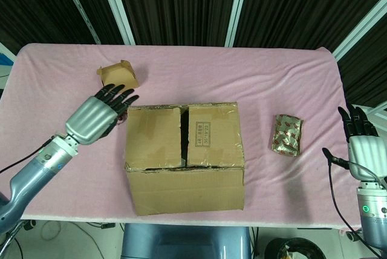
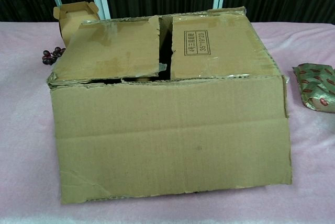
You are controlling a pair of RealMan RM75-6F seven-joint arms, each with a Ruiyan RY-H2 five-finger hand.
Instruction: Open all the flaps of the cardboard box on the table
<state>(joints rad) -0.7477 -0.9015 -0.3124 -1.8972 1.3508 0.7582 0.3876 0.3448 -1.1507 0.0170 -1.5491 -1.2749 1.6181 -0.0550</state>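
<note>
The cardboard box [image 1: 184,156] [image 2: 167,109] sits mid-table with its near flap folded down over the front. Its two top flaps lie nearly flat, with a dark gap between them. My left hand [image 1: 100,114] hovers just left of the box's left top flap, fingers spread and empty. At the table's right edge my right hand [image 1: 361,141] stays with fingers apart, holding nothing. Neither hand shows in the chest view.
A small cardboard carton [image 1: 118,75] [image 2: 73,17] stands behind the left hand, with a bunch of dark grapes [image 2: 51,55] beside the box. A green and red foil packet [image 1: 288,134] [image 2: 315,85] lies right of the box on the pink tablecloth [image 1: 242,83].
</note>
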